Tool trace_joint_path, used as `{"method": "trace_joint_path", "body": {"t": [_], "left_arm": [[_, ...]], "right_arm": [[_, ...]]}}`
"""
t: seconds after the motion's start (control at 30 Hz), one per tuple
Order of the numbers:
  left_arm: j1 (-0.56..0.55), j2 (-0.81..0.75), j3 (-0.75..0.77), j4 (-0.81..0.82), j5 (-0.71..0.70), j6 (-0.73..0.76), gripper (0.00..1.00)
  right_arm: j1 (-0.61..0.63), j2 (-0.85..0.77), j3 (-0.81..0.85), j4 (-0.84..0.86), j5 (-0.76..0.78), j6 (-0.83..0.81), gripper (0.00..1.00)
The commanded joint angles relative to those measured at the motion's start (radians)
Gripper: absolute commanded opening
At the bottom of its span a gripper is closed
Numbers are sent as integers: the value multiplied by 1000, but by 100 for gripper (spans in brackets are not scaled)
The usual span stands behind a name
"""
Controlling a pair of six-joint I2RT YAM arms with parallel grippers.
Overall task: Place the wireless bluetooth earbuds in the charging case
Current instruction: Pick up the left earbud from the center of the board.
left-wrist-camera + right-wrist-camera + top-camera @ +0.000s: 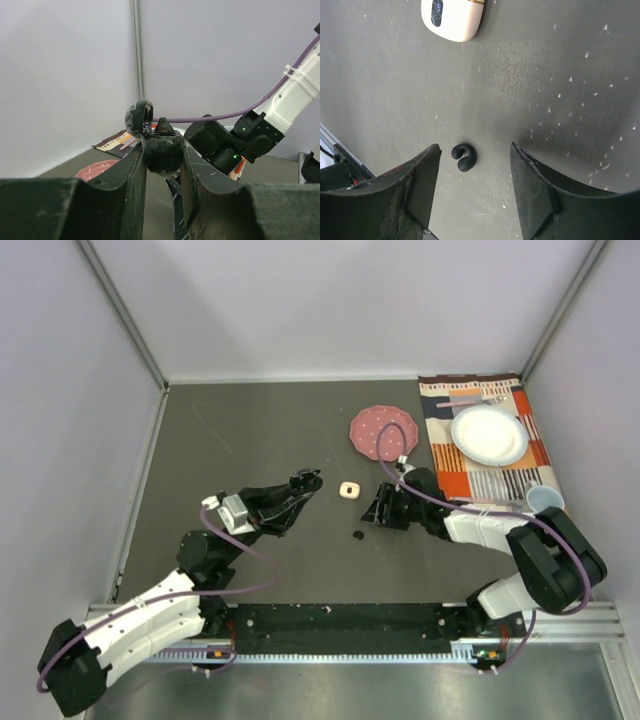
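A black round charging case with its lid flipped open is pinched between the fingers of my left gripper, which is shut on it and raised off the table. From above, that left gripper sits left of centre. One black curled earbud lies on the dark table between the spread fingers of my open right gripper, nearer the left finger and touching neither. The same earbud lies just below and left of the right gripper. No white earbuds are in view.
A small white rounded case lies between the two grippers, also at the top of the right wrist view. A pink disc lies further back. A striped placemat at the back right carries a white plate; a pale cup stands near it.
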Motion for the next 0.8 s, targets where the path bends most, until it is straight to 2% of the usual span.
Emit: {"method": "trace_joint_path", "body": {"t": [0.0,0.13,0.3,0.43,0.77], "left_arm": [[-1,8,-1,34,-12,10,0],[-1,11,-2,34,-14,9,0],[-1,9,-4,32,-20,10,0],[-1,26,-4,37,-23,10,0],[-1,65,13,63,-3,0,0]], "right_arm": [[-6,36,32,54,-41,-23,56],[-6,64,37,85,-78,-17,50],[-5,70,3,114,-88,-9,49],[-2,74,-17,125,-96,-11,43],[47,79,-38,123,-72,-14,39]]}}
